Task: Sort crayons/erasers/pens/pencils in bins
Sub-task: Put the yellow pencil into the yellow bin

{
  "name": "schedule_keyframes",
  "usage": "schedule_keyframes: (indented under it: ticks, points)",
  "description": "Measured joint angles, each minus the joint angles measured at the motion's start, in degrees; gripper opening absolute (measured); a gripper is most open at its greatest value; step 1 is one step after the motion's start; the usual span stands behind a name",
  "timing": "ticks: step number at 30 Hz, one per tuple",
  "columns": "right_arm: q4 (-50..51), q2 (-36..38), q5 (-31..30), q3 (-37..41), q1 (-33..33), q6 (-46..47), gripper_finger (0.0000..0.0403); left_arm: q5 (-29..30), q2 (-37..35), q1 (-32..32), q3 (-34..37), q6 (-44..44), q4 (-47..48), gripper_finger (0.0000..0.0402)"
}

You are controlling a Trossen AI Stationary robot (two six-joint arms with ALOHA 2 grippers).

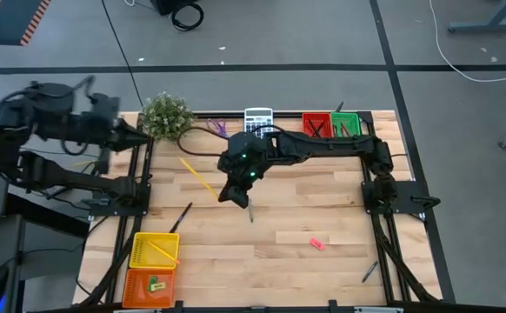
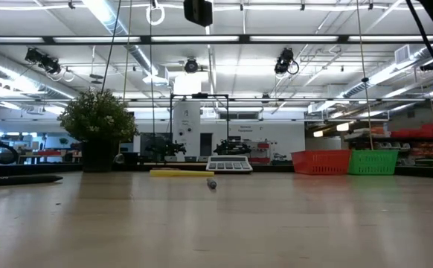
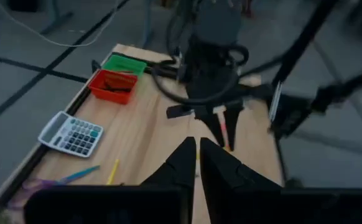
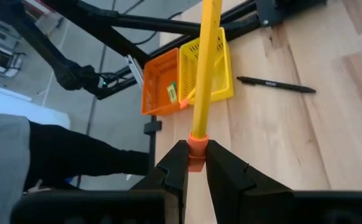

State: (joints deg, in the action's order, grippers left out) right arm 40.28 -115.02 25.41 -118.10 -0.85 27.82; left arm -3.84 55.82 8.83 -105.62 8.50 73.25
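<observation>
right now a long orange-yellow pencil (image 4: 204, 68) is pinched at its orange eraser end between the two dark fingers of the right gripper (image 4: 195, 163), which is closed on it over the middle of the bench (image 1: 340, 222). seen from above, that gripper (image 1: 234, 193) hangs at the end of the right arm reaching in from the far right corner. a second pencil (image 1: 197, 176) lies flat on the wood just beside it, and a black pen (image 1: 181, 216) lies nearer the front left.

at the front left corner sit the yellow bin (image 1: 154, 249) and the orange bin (image 1: 150, 284) side by side, touching; the yellow one holds a pencil, the orange one a small green eraser. the red bin (image 1: 316, 125) and green bin (image 1: 345, 124) stand together at the far edge, with dark pens in them. a pink eraser (image 1: 316, 243) lies alone on the right half, and another pen (image 1: 370, 270) rests near the right rail.

the left gripper (image 3: 198, 158) is held off the bench's left side, its fingers nearly together with nothing between them.

a grey calculator (image 1: 258, 116), purple scissors (image 1: 216, 127) and a small potted plant (image 1: 166, 115) line the far edge.
</observation>
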Motion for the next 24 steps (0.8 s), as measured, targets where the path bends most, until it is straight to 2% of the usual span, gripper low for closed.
schedule_keyframes:
  ticks: [4,8,13,17,24]
  points:
    - [0.4,0.0,2.3,0.0,0.5,3.2,0.0055,-0.6,4.3,-2.5,0.1,-11.5,0.0,0.0059]
    - [0.9,0.0,4.3,0.0,1.6,7.7,0.0055,1.3,7.9,-5.7,0.2,-25.2,-0.3,0.0103]
    - [0.8,0.0,5.1,0.0,3.2,14.6,0.0055,8.8,11.6,-11.1,0.2,-37.4,-0.1,0.0159]
    - [0.7,0.0,5.5,0.0,4.6,19.8,0.0055,14.6,13.6,-14.8,0.1,-42.3,-0.1,0.0181]
    - [-5.5,0.0,12.0,0.0,6.3,26.4,0.0055,15.2,18.5,-19.1,0.1,-46.9,2.7,0.0178]
